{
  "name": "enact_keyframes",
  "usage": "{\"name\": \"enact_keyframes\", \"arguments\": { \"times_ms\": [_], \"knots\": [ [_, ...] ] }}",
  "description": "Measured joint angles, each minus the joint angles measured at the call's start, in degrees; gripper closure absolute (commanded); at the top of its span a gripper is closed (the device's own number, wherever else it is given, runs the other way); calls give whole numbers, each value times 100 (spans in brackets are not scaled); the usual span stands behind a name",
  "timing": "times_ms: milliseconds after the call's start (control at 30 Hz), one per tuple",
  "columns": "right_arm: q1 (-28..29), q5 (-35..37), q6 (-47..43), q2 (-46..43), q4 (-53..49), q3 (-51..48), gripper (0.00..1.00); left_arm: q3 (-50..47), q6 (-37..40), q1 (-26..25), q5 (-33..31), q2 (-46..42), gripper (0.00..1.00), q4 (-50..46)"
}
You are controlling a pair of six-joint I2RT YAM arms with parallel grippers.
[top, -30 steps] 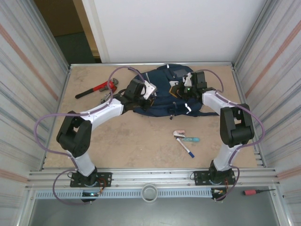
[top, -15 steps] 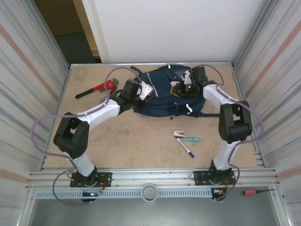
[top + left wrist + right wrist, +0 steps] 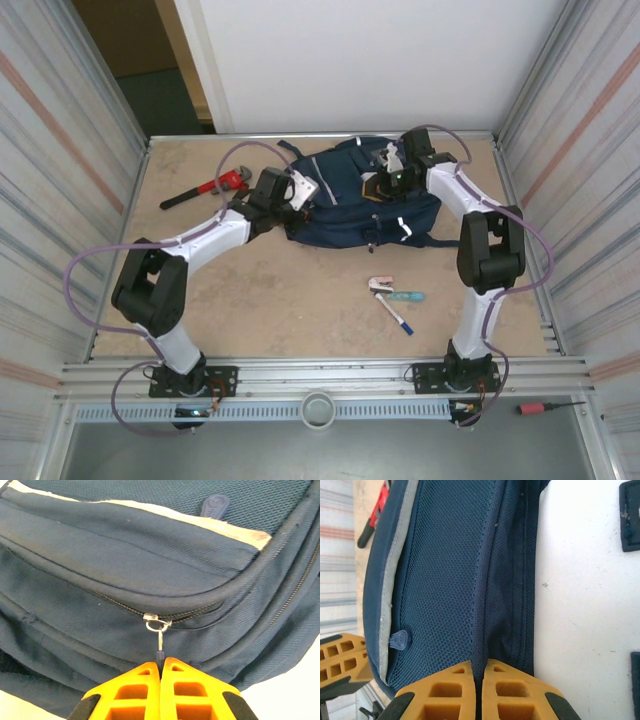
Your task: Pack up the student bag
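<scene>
One student bag (image 3: 345, 205), navy, lies flat at the far middle of the table (image 3: 280, 290), close to the back wall.

Two grippers, both on the bag:
- Left gripper (image 3: 161, 662), at the bag's left end. Its jaws are pressed together on the dark tab of the zipper pull (image 3: 160, 639), whose slider sits on a curved zip under a piped flap.
- Right gripper (image 3: 479, 667), at the bag's far right. Its jaws are closed on a piped ridge of the blue mesh panel (image 3: 445, 580), with a grey reflective stripe (image 3: 395, 580) alongside.

Loose items:
- One red pipe wrench (image 3: 205, 188), left of the bag and apart from it, beyond the left forearm.
- One pen (image 3: 396, 315), one teal piece (image 3: 408, 297) and one pink piece (image 3: 380, 283), clustered near-right of centre, well apart from the bag.
- One red-handled screwdriver (image 3: 545, 408), off the table by the near right rail.
</scene>
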Motion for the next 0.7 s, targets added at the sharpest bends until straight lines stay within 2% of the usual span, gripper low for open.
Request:
{"name": "enact_keyframes", "arguments": {
  "times_ms": [133,300,500,600,700],
  "knots": [
    [2,138,-28,184,-225,372,85,4,-50,-264,59,4,100,2],
    [-57,487,-81,33,-63,271,62,55,-157,-564,214,46,100,2],
    [-2,1064,125,-1342,348,-1436,44,55,-249,-625,356,48,100,0],
    [188,1226,435,-1958,695,-2236,41,55,-258,-625,363,48,100,2],
    [468,1239,892,-2186,1244,-2839,39,55,-258,-625,363,48,100,2]
  ]
}}
